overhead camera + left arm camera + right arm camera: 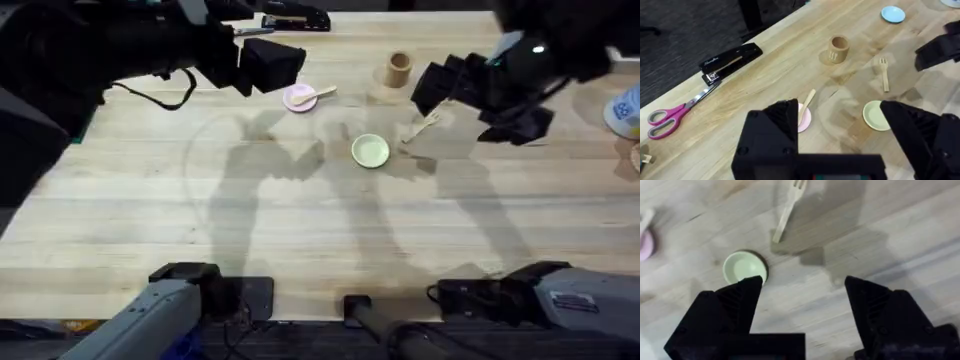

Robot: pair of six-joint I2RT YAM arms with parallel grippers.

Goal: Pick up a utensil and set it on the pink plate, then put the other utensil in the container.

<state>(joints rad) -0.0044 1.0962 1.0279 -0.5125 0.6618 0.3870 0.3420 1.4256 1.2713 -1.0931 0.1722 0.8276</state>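
The wooden spoon (316, 96) (806, 103) lies with its bowl on the pink plate (297, 99) (805, 120) and its handle sticking out over the rim. The wooden fork (425, 125) (884, 74) (790, 207) lies flat on the table, right of the yellow-green plate. The tan container (398, 69) (838, 48) stands upright behind it. My left gripper (270, 63) (840, 137) hovers open and empty just left of the pink plate. My right gripper (440, 88) (802, 305) hangs open and empty above the fork.
A yellow-green plate (370, 150) (874, 115) (744, 266) sits mid-table. A blue plate (893, 14) lies far right. A black stapler (295, 20) (730, 61) and pink-handled scissors (670, 120) rest near the back edge.
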